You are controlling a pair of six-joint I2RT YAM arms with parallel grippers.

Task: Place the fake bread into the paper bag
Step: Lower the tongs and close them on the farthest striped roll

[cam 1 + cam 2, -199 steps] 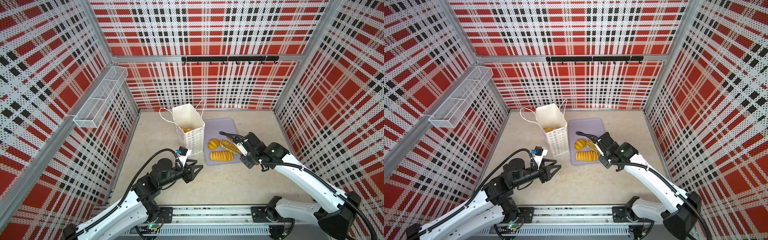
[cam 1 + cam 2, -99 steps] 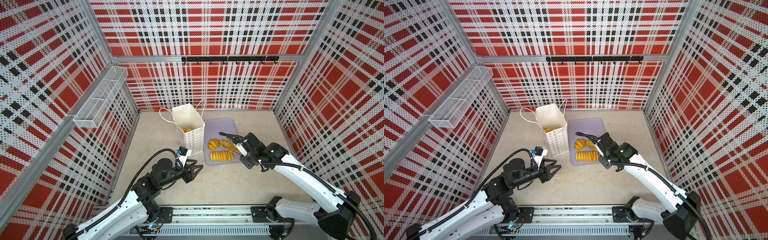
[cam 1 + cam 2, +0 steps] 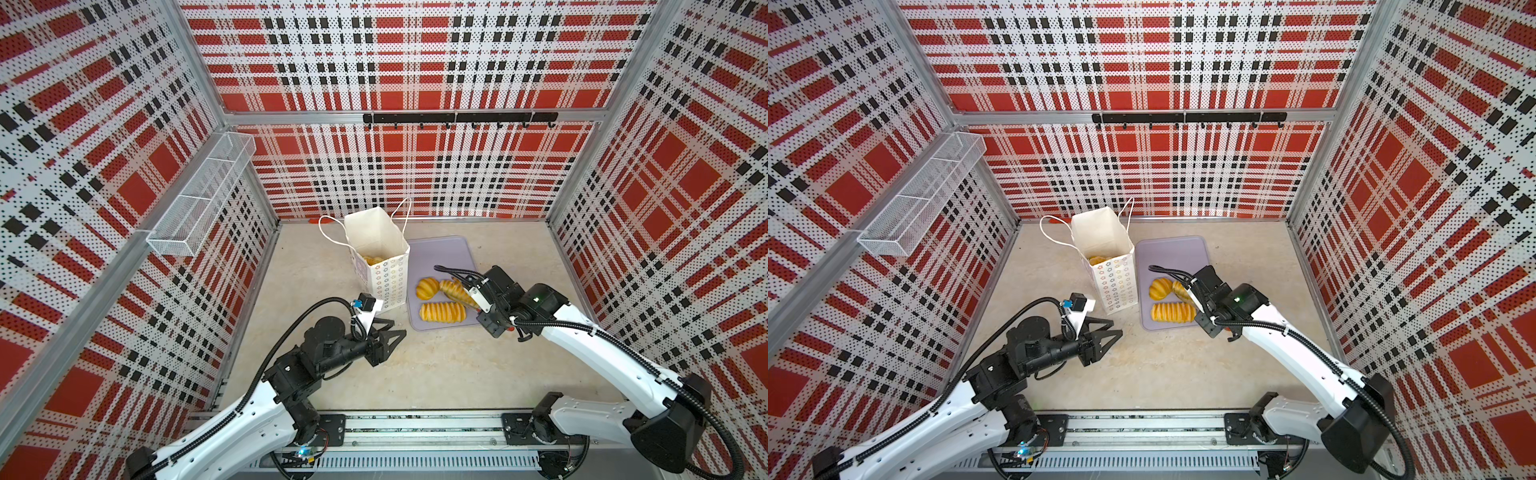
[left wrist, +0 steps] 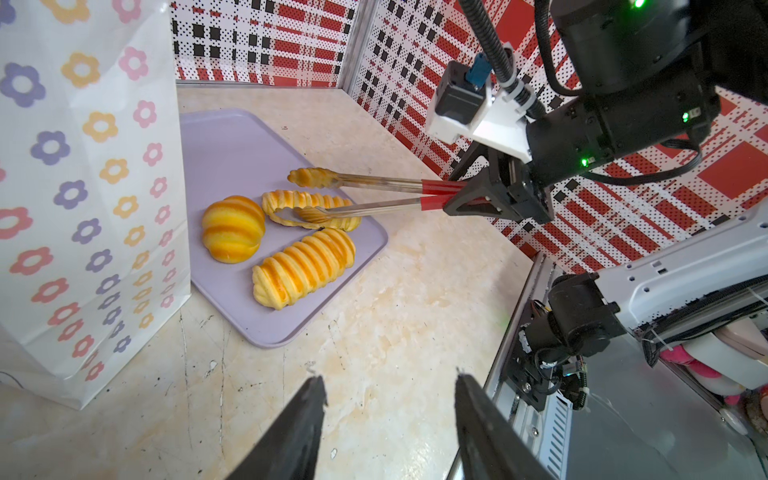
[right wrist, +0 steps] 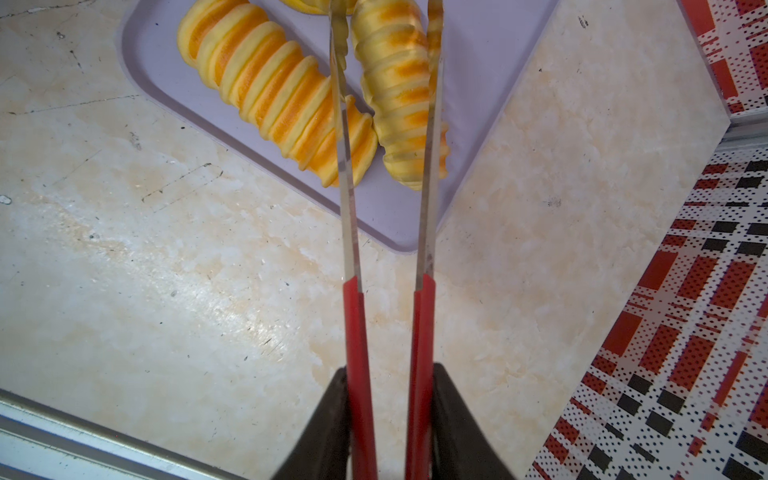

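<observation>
Some fake bread (image 3: 372, 260) half-hidden inside paper bag (image 3: 386, 279)

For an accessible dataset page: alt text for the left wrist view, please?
The right gripper holds red-handled tongs, tips open over a curved pastry, one of three toy breads on a lilac tray. A flowered paper bag stands beside it; the left gripper is open.
</observation>
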